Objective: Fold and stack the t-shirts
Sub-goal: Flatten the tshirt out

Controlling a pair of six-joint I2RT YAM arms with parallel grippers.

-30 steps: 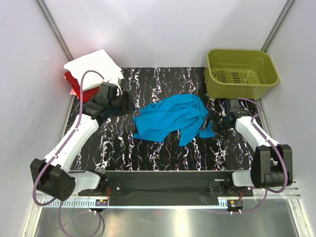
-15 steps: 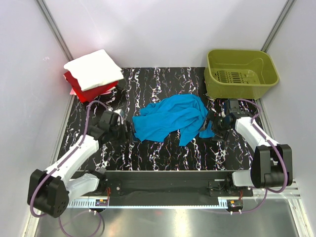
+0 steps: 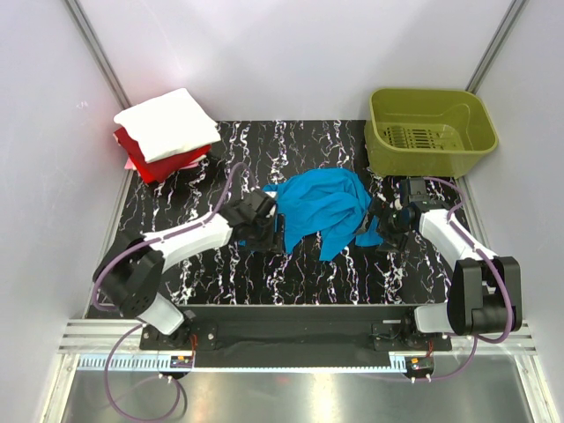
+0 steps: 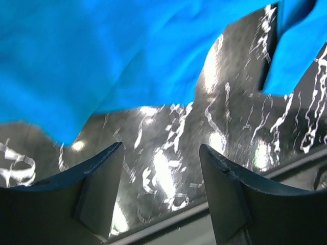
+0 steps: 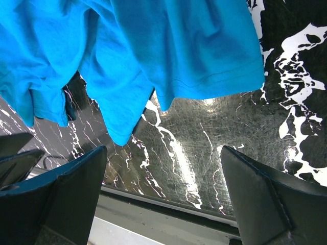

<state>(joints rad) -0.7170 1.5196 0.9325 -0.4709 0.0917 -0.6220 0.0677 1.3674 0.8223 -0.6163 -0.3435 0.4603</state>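
Observation:
A crumpled turquoise-blue t-shirt [image 3: 322, 204] lies in the middle of the black marbled table [image 3: 211, 282]. It fills the top of the left wrist view [image 4: 92, 56] and of the right wrist view [image 5: 153, 51]. The folded white t-shirt [image 3: 167, 123] lies on the folded red t-shirt [image 3: 145, 163] at the far left corner. My left gripper [image 3: 269, 227] is open and empty at the shirt's left edge; its fingertips [image 4: 110, 158] frame bare table. My right gripper [image 3: 381, 220] is open and empty at the shirt's right edge, above bare table [image 5: 204, 143].
An olive-green plastic basket [image 3: 429, 130] stands at the far right corner. White walls enclose the table on three sides. The table's near edge rail [image 5: 168, 204] shows in the right wrist view.
My left arm has swung down and to the right, reaching the blue shirt's left edge. The shirt's left part still lies spread out. The right arm has barely moved.

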